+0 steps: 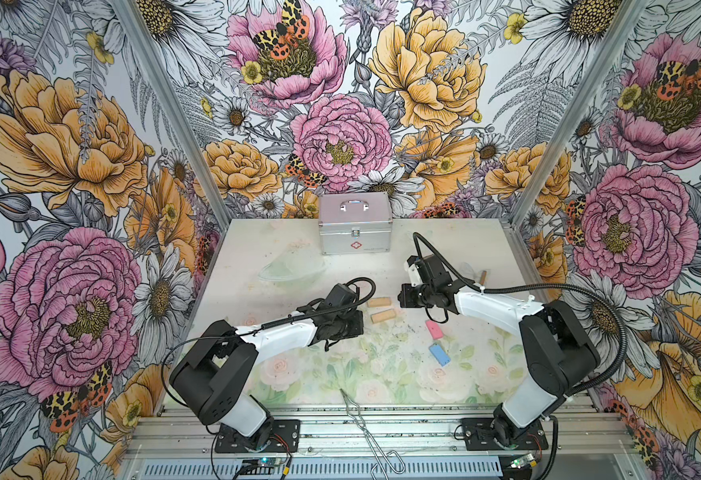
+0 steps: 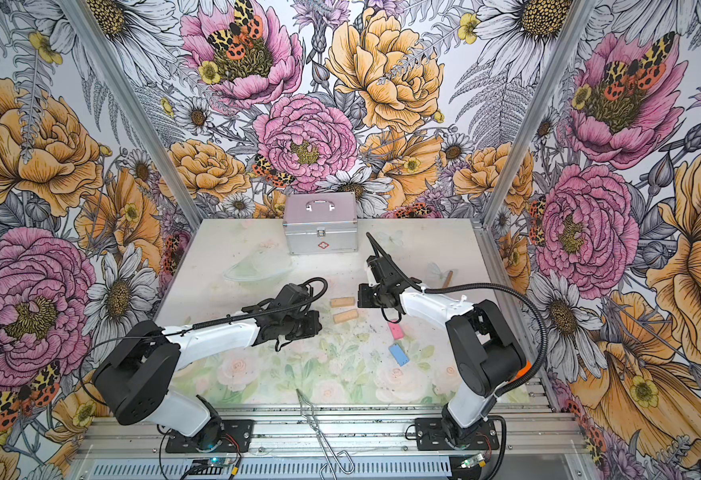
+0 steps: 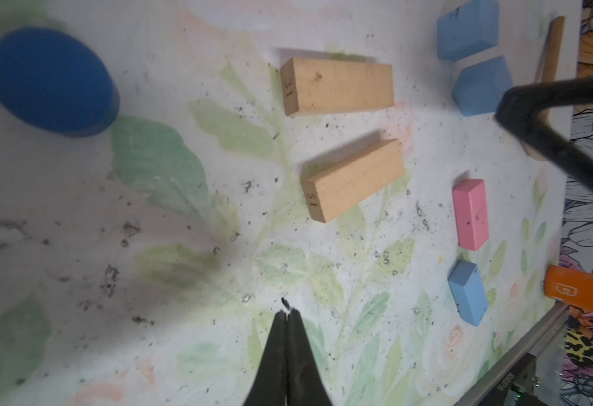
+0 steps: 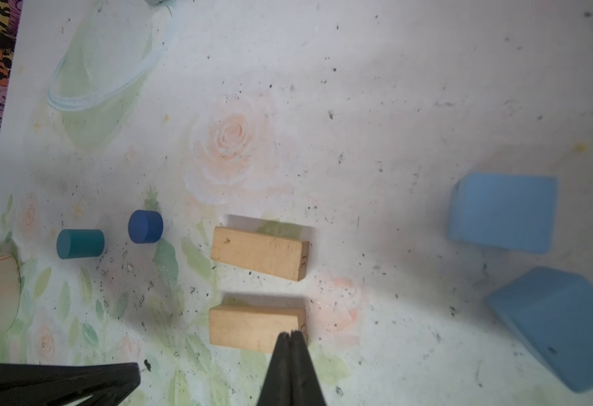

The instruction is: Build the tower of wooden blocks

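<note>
Tan planks point(image 3: 337, 86) lay unstacked; left gripper point(image 3: 288, 314) and right gripper point(image 4: 291, 334) hovered near them, pinched together, empty. Next, probably: open, grasp one.

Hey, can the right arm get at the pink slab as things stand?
Probably yes. The pink slab lies flat on bare table near the right gripper, apart from the blue slab, nothing on it. The jaws are shut, so they must open first.

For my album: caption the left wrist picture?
Shut left fingers near two tan planks, a pink slab and a blue slab.
</note>
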Robot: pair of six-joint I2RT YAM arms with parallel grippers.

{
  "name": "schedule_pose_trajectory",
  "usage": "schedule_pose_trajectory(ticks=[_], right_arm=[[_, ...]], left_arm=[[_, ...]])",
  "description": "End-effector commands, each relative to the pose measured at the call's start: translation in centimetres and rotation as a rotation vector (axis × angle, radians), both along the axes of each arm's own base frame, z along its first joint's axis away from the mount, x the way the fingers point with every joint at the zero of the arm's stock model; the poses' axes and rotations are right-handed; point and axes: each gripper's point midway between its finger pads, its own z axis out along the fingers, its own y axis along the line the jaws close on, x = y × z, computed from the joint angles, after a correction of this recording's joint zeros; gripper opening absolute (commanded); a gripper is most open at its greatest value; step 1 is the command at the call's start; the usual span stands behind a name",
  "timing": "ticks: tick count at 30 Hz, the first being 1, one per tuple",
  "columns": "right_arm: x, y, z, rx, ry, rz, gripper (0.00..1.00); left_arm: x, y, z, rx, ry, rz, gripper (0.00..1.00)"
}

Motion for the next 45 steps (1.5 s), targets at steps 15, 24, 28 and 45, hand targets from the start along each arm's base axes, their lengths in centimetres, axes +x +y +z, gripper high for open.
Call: schedule_pose_trajectory(ticks=[15,24,28,45], right_arm=[[-1.9,0.1,-3.4,0.014,0.117,-0.019,0.00],[-2.1,0.5,-4.8,0.045,0.142,-0.038,0.00],[-2.1,0.6,-5.4,0.050,0.150,-0.044,0.00],[-1.6,0.7,-6.1,0.048,0.155,-0.061,0.00]], left_arm=[[1.8,-2.0,-2.2,-0.116,0.071,-0.033,0.00],[2.1,-2.2,-2.8,-0.093,0.091,-0.040,0.00],[2.2,-2.1,-2.8,-0.089,0.093,-0.036,0.00],[3.0,-2.6,-3.5,-0.073,0.103,-0.049,0.00]])
